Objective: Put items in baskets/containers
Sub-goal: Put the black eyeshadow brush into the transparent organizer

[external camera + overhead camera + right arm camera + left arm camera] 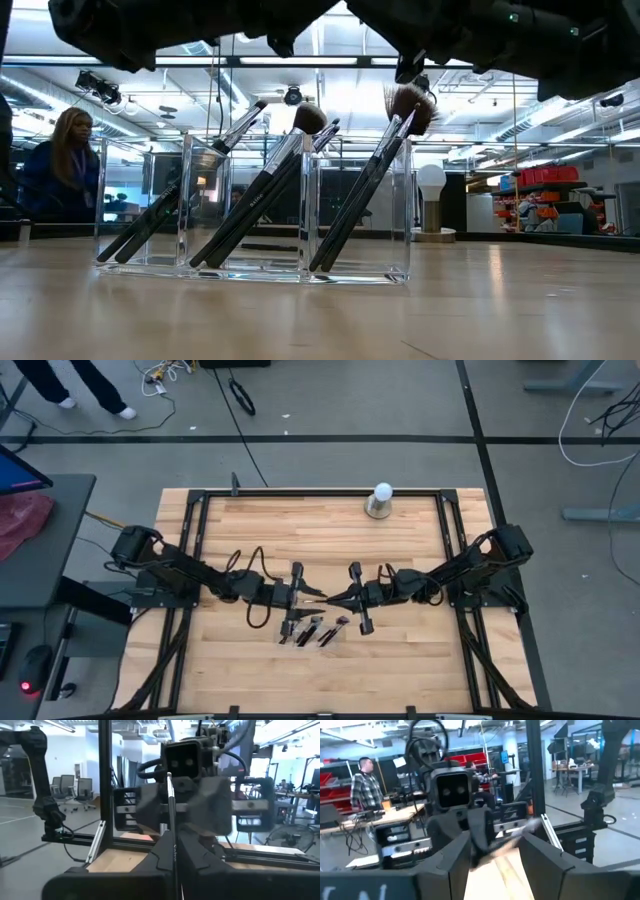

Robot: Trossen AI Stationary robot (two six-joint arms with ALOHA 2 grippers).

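Brush (171, 815) was held level, clamped in the right gripper (172, 851) mid-table for handover, while the left gripper (492, 851) faced it, fingers apart, above the clear tray (255, 205).

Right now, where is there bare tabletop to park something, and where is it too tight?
Free: the wide strip between the arms and the white ball-shaped object at the far edge, and the near strip below the clear container. Crowded: the middle, where the left gripper and right gripper meet tip to tip just above the brushes.
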